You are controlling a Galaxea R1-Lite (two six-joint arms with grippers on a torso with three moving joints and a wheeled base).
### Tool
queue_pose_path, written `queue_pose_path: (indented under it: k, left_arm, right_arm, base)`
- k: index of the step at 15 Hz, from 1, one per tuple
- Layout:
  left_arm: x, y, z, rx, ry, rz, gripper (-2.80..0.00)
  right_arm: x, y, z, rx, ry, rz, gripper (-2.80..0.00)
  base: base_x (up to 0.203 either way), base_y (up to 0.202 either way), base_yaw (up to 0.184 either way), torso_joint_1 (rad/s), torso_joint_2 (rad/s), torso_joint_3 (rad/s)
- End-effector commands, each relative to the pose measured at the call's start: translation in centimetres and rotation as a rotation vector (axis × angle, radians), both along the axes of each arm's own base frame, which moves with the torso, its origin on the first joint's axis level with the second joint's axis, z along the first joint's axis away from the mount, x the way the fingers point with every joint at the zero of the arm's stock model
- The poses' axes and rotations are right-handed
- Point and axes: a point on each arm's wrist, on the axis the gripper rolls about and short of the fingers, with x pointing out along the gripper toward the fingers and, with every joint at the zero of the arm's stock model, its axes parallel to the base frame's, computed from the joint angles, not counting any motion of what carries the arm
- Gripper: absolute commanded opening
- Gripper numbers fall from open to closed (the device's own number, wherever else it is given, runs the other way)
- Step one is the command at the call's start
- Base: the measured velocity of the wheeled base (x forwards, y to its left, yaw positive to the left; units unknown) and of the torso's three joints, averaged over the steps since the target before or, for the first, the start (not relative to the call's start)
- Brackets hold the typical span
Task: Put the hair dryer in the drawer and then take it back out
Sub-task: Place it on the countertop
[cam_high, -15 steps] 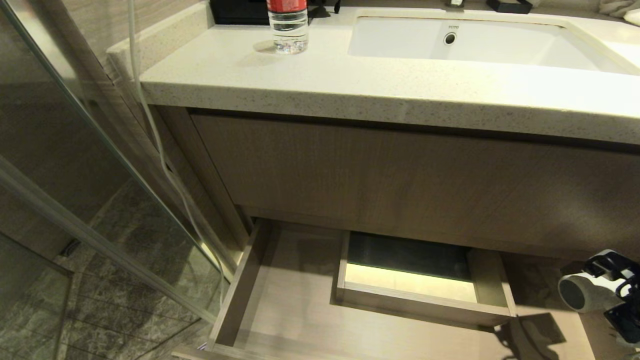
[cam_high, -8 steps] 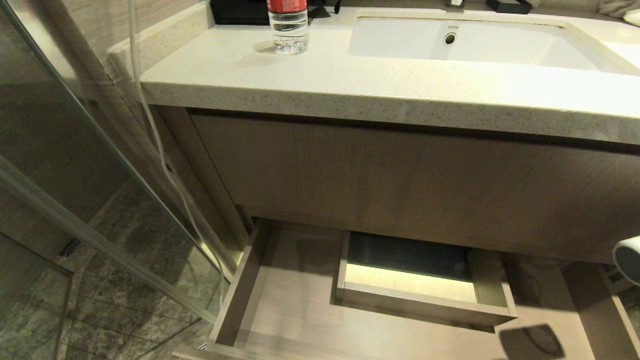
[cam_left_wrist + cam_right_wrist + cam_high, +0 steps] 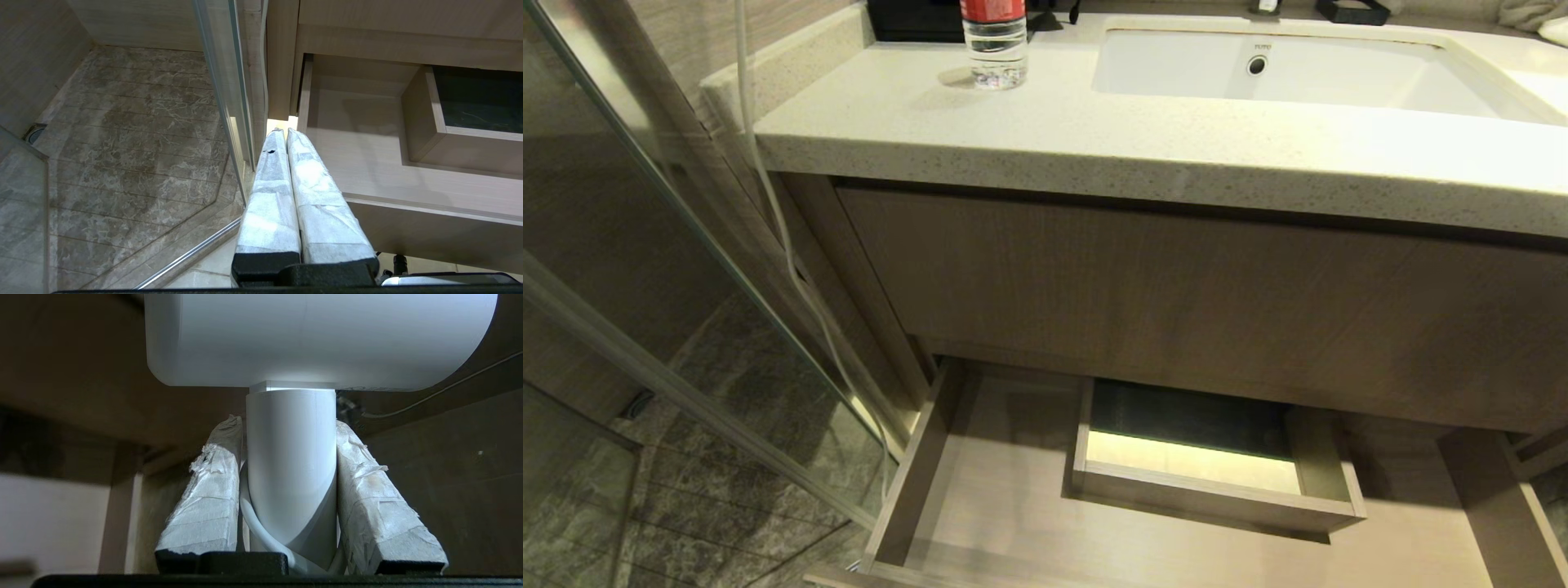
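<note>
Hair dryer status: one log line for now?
right gripper shut on white hair dryer handle | wood-grain drawer open, dryer out | left gripper shut, parked

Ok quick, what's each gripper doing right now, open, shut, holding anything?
Left gripper: shut, holding nothing, beside the open drawer.
Right gripper: shut on the hair dryer, fingers clamped on its handle.

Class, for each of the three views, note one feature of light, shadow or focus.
Head view: glare whitens the sink; the drawer is lit, shaded at its back. Left wrist view: evenly lit and sharp. Right wrist view: the hair dryer glows against a dark, blurred background.
</note>
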Motion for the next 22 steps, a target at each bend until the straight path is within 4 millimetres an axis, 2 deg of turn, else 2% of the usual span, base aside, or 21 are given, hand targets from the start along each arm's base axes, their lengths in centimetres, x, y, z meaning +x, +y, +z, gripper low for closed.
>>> queue_pose_path:
  k: [1,3,5,7,11,16,22]
  left_arm:
    - [0.0,0.0,0.0,0.0,0.0,0.0,-2.8]
    - [0.0,0.0,0.0,0.0,0.0,0.0,-2.8]
    - [0.0,0.0,0.0,0.0,0.0,0.0,-2.8]
    - [0.0,0.0,0.0,0.0,0.0,0.0,-2.8]
    - [0.0,0.0,0.0,0.0,0.0,0.0,-2.8]
    - [0.0,0.0,0.0,0.0,0.0,0.0,-2.8]
    - [0.0,0.0,0.0,0.0,0.0,0.0,-2.8]
  right_arm:
    - [0.8,-0.4,3.8,-0.037,-0.061,-0.001,-2.8]
    - [2.1,-1.1,6.5,-0.053,-0.092,-0.001,-2.8]
    - [4.1,-2.2,9.5,-0.067,-0.116,-0.001,-2.8]
    - [6.3,-3.3,11.6,-0.072,-0.125,-0.001,-2.8]
    - [12.2,-6.4,13.9,-0.06,-0.093,0.007,-2.8]
    - [18.5,-9.5,14.0,-0.082,-0.061,0.09,-2.8]
    - [24.0,-12.6,13.6,-0.162,-0.083,0.07,-2.8]
  base:
    - [0.0,0.0,0.0,0.0,0.0,0.0]
    - [0.0,0.0,0.0,0.0,0.0,0.0]
    - [0.0,0.0,0.0,0.0,0.0,0.0]
    - [0.0,0.0,0.0,0.0,0.0,0.0]
    - [0.0,0.0,0.0,0.0,0.0,0.0]
    - [0.0,0.0,0.0,0.0,0.0,0.0]
    - [0.0,0.0,0.0,0.0,0.0,0.0]
